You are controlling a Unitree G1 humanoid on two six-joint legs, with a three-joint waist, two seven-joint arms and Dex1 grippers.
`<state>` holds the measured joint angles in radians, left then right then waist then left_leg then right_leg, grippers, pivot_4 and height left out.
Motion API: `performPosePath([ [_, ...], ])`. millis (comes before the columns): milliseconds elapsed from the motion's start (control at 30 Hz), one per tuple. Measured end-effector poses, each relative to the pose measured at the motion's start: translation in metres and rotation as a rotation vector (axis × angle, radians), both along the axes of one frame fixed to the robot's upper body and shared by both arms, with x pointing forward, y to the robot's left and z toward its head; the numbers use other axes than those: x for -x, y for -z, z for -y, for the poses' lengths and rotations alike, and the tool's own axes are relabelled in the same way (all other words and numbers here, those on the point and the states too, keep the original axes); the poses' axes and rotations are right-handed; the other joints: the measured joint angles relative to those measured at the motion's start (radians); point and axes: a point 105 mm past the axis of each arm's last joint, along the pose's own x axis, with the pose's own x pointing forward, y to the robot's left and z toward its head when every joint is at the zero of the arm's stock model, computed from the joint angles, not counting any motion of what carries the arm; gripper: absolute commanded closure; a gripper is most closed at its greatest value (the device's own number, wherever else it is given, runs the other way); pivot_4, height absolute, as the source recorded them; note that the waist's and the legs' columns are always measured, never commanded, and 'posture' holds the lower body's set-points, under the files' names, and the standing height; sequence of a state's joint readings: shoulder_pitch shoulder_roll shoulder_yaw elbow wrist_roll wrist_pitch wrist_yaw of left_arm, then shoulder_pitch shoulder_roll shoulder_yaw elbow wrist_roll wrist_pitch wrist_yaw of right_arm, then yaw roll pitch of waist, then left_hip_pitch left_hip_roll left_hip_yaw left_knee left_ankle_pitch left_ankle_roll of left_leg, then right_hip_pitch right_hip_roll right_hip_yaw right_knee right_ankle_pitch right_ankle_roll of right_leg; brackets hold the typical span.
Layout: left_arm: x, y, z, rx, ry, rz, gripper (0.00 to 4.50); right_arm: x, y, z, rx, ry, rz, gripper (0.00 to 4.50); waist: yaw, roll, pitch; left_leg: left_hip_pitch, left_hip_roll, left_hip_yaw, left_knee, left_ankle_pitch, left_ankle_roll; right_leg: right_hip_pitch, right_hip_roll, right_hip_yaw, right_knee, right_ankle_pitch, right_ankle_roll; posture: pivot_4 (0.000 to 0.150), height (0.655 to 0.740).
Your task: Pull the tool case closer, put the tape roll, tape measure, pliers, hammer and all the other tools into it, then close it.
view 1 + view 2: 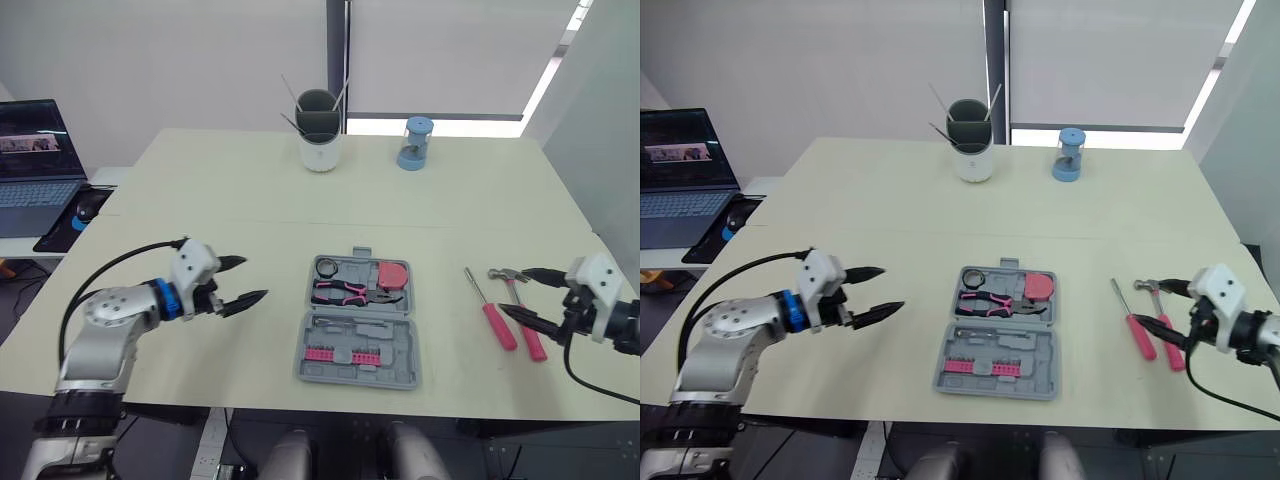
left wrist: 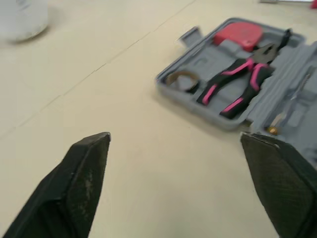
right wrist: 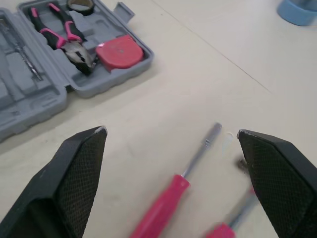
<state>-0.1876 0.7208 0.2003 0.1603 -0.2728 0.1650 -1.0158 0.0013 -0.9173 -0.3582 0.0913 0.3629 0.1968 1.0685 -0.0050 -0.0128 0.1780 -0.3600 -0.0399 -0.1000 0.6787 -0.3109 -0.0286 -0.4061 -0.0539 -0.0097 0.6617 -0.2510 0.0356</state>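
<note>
a: where's the case [image 1: 392, 348] now?
b: lying open flat in the middle of the table [image 1: 220, 200], near my edge and between the two arms. either arm looks able to reach it, so i'd call the pull done.

a: what's in it?
b: the tape roll [image 1: 327, 267], pliers [image 1: 350, 292] and tape measure [image 1: 392, 273], each in its own moulded slot in the far half. the near half holds a row of pink bits [image 1: 332, 354].

a: what's left out?
b: the screwdriver [image 1: 492, 312] and hammer [image 1: 522, 310]. they lie side by side on the table to the right of the case, apart from it, with their handles toward me.

a: is that why the right gripper [image 1: 513, 290] is over there?
b: yes. its jaws are apart and it holds nothing. it is moving well above those two, and in its wrist view both tools show between the fingers. they lie close together, so i'd have to close on one handle without nudging the other.

a: and the left gripper [image 1: 256, 278]?
b: its jaws are apart too, and it's empty. it sits left of the case over bare table, pointing at it. i read that as standing by to steady the case, or to fold it shut once the last tools are in.
</note>
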Motion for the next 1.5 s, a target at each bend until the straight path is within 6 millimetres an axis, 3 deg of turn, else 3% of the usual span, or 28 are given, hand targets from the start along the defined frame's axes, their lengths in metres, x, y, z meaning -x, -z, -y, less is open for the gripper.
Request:
performPosePath([
  [200,0.007,0.021,-0.086,0.05,-0.412,0.017,0.01,0.008,0.018,0.074,-0.033,0.272,-0.004,0.0,-0.001,0.0,0.0,0.002,0.0,0.002,0.0,0.0,0.0,0.001,0.0,0.001,0.001,0.0,0.0,0.15,0.74],
  [300,0.012,0.027,-0.106,0.051,-0.521,0.032,0.01,0.016,0.031,0.092,-0.028,0.341,-0.028,0.0,-0.002,0.0,0.0,0.003,0.0,0.003,0.0,0.0,0.0,0.001,0.0,0.002,0.001,0.0,0.0,0.15,0.74],
  [600,0.012,0.028,-0.117,0.046,-0.617,0.067,0.01,0.008,0.027,0.104,-0.067,0.409,0.009,0.0,-0.005,0.0,0.0,0.005,0.001,0.005,-0.001,0.0,0.0,0.001,-0.001,0.004,0.001,0.001,0.0,0.15,0.74],
  [967,0.008,0.02,-0.109,0.058,-0.615,0.099,0.01,0.007,0.026,0.104,-0.061,0.406,0.015,0.0,-0.005,0.001,0.0,0.005,0.001,0.005,-0.001,0.0,0.0,0.001,-0.002,0.004,0.001,0.001,0.0,0.15,0.74],
  [1033,0.006,0.014,-0.102,0.076,-0.594,0.113,0.01,0.009,0.027,0.104,-0.055,0.404,0.012,0.0,-0.004,0.001,0.0,0.005,0.001,0.005,-0.001,0.0,0.0,0.001,-0.002,0.004,0.001,0.001,0.0,0.15,0.74],
  [1133,-0.002,-0.006,-0.076,0.13,-0.487,0.139,0.01,0.01,0.027,0.1,-0.045,0.39,0.002,0.0,-0.004,0.0,0.0,0.004,0.001,0.004,-0.001,0.0,0.0,0.001,-0.002,0.004,0.001,0.001,0.0,0.15,0.74],
  [1333,-0.018,-0.068,0.026,0.184,-0.073,0.204,0.01,0.0,0.018,0.079,-0.05,0.347,0.028,0.0,-0.001,0.001,0.0,0.004,0.001,0.004,0.0,0.0,-0.001,0.002,-0.001,0.004,0.001,0.001,0.0,0.15,0.74],
  [1500,-0.001,-0.095,0.114,0.162,0.315,0.18,0.01,-0.007,0.024,0.061,-0.048,0.311,-0.002,0.0,-0.004,0.001,0.0,0.003,0.0,0.005,0.0,0.001,-0.001,0.002,-0.001,0.005,0.001,0.001,0.0,0.15,0.74],
])
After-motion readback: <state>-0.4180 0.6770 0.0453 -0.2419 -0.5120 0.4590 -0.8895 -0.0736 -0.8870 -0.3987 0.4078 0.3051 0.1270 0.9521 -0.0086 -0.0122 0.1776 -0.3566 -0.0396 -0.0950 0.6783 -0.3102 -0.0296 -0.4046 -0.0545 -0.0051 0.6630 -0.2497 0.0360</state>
